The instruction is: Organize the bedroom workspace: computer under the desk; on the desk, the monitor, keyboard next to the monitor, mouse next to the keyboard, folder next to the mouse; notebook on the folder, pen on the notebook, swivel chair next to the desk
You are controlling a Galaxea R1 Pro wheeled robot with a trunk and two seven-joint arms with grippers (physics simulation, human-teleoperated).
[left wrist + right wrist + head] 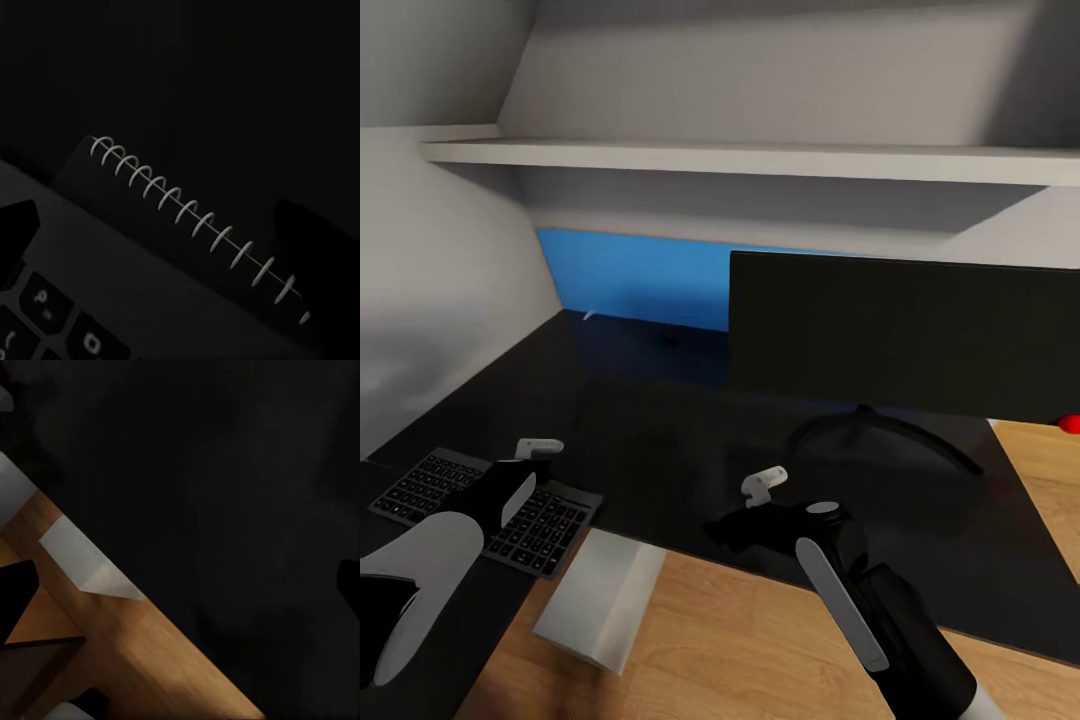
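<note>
The black monitor stands on its curved base at the right of the glossy black desk. The keyboard lies at the desk's front left corner. My left gripper hovers open over the keyboard's right end. Its wrist view looks down on the black notebook with a white spiral coil, lying beside the keyboard. My right gripper is open and empty above the desk's front edge, left of the monitor base. A thin white sliver at the desk's back may be the pen. Folder, mouse and swivel chair are out of view.
A long blue panel runs along the wall behind the desk, under a white shelf. A white box, likely the computer, stands on wood floor below the front edge. Bare desk surface lies between the keyboard and the monitor.
</note>
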